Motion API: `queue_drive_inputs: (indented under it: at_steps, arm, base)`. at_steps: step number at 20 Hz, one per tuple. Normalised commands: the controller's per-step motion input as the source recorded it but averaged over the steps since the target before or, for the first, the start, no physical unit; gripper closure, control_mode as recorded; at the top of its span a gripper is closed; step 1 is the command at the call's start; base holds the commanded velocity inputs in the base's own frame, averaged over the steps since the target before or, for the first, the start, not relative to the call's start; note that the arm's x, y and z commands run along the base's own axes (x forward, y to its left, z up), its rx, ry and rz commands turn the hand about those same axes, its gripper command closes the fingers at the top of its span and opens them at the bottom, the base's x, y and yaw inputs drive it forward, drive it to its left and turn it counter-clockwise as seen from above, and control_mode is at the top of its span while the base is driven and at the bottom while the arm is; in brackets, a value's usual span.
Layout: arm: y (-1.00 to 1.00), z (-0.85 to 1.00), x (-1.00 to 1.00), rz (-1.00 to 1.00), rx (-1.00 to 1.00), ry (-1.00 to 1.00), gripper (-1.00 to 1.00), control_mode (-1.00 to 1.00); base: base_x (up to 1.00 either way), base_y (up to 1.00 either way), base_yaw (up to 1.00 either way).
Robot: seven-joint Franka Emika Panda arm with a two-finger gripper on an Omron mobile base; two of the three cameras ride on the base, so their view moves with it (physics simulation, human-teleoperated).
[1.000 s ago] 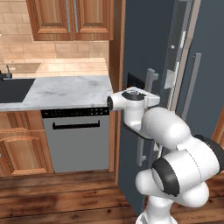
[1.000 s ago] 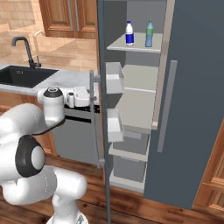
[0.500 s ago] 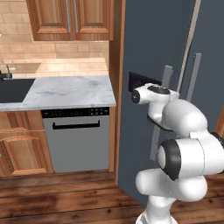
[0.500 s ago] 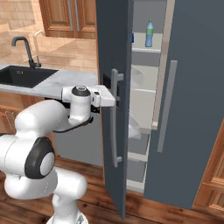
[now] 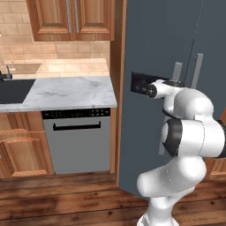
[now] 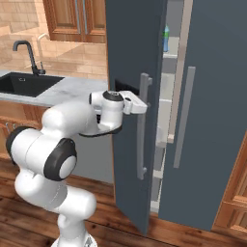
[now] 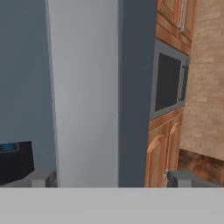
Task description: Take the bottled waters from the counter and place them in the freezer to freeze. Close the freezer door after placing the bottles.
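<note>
The freezer door [image 6: 128, 58], a dark slate panel with a long grey bar handle [image 6: 143, 126], stands only a narrow gap from the freezer [image 6: 212, 120]. Through that gap a pale blue bottled water [image 6: 166, 38] with a green cap shows on an upper shelf. My gripper [image 6: 140, 105] is open and empty, pressed against the door's outer face beside the handle. In the hand view the handle [image 7: 83, 92] rises close ahead, and my gripper [image 7: 111, 179] has its fingertips [image 7: 41, 178] spread wide. The marble counter [image 5: 70, 92] lies to the left.
A black sink [image 6: 26, 84] with a dark tap is set in the counter. A grey dishwasher [image 5: 77, 141] sits under the counter next to the freezer. Wooden cabinets [image 5: 73, 17] hang above. A microwave [image 7: 168, 83] shows past the freezer.
The freezer door has swung from wide open to almost shut, with my hand moving along against it. The door bins have gone out of sight behind it, but strips of the shelves still show through the gap.
</note>
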Motion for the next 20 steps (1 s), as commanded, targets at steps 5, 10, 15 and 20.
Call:
queue_drive_inputs:
  at_steps: [5,10,15,20]
  arm:
    - [-0.71,-0.05,0.33,0.02,0.0,0.0,-1.0,-1.0]
    - [-0.61,-0.05,0.3,0.02,0.0,0.0,-1.0,-1.0]
    - [-0.54,-0.09,0.25,0.01,0.0,0.0,-1.0,-1.0]
    - [-0.5,-0.13,0.26,0.01,0.0,0.0,-1.0,-1.0]
  base:
    - [0.0,0.0,0.0]
    - [0.0,0.0,0.0]
    - [0.0,0.0,0.0]
    - [0.0,0.0,0.0]
